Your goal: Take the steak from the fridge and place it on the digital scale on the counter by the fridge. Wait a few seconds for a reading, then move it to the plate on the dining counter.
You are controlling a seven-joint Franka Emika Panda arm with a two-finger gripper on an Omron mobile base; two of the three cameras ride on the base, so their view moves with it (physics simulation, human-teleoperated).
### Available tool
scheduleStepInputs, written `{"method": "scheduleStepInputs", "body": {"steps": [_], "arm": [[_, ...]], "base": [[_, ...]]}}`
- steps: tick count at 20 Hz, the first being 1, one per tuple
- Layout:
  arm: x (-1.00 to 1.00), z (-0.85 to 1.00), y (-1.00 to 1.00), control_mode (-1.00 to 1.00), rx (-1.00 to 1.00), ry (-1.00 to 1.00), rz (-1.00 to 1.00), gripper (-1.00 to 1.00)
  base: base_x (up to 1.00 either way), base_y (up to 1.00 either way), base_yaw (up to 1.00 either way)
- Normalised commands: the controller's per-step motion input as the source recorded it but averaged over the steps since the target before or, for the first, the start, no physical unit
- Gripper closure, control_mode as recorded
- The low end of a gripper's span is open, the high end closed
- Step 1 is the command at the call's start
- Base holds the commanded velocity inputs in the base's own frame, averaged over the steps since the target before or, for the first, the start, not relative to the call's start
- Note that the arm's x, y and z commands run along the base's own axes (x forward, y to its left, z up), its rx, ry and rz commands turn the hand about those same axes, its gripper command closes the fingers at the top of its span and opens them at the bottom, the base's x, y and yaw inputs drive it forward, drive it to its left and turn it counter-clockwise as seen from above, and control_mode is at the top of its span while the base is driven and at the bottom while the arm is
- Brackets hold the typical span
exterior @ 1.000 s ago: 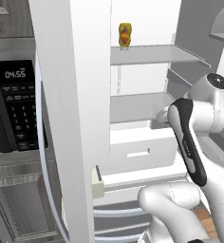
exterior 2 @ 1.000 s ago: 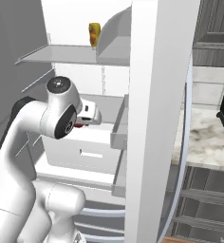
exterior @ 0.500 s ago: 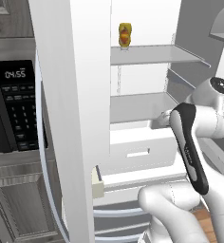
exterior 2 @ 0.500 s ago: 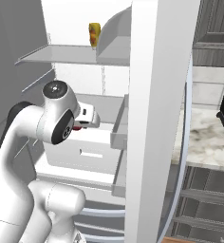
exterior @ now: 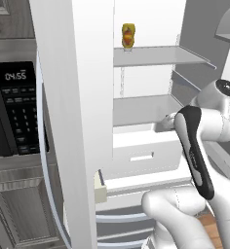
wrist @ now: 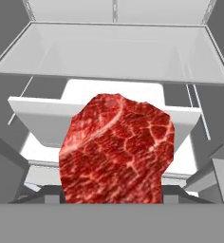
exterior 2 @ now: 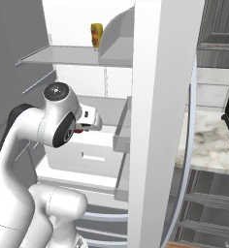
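The steak (wrist: pixel 117 149) sits gripped between the jaws, held before the fridge (wrist: pixel 114 52) shelves.

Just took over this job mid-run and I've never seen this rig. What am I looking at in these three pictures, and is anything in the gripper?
A white robot arm on a driving base reaches into the open fridge. Two pictures come from cameras on the base, behind the arm to its left and right. The third looks along the gripper itself. There the steak fills the middle, apparently held between the fingers, with the fridge's shelves and a drawer behind it. From the right, a bit of red shows at the gripper. A bottle stands on the upper shelf; a microwave sits left of the fridge.
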Motion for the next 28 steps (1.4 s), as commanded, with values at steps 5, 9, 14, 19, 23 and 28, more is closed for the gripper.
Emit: {"method": "scheduleStepInputs", "body": {"steps": [5, 9, 14, 19, 23, 28], "arm": [[0.0, 0.0, 0.0, 1.0, 0.0, 0.0, 0.0, 1.0], [0.0, 0.0, 0.0, 1.0, 0.0, 0.0, 0.0, 1.0], [0.0, 0.0, 0.0, 1.0, 0.0, 0.0, 0.0, 1.0], [0.0, 0.0, 0.0, 1.0, 0.0, 0.0, 0.0, 1.0], [0.0, 0.0, 0.0, 1.0, 0.0, 0.0, 0.0, 1.0], [0.0, 0.0, 0.0, 1.0, 0.0, 0.0, 0.0, 1.0]], "base": [[-0.73, -0.28, -0.01], [-1.0, -0.49, -0.03], [-1.0, -0.56, -0.04], [-0.77, -0.55, -0.01], [-0.26, -0.51, 0.0], [0.25, -0.71, 0.03]]}}
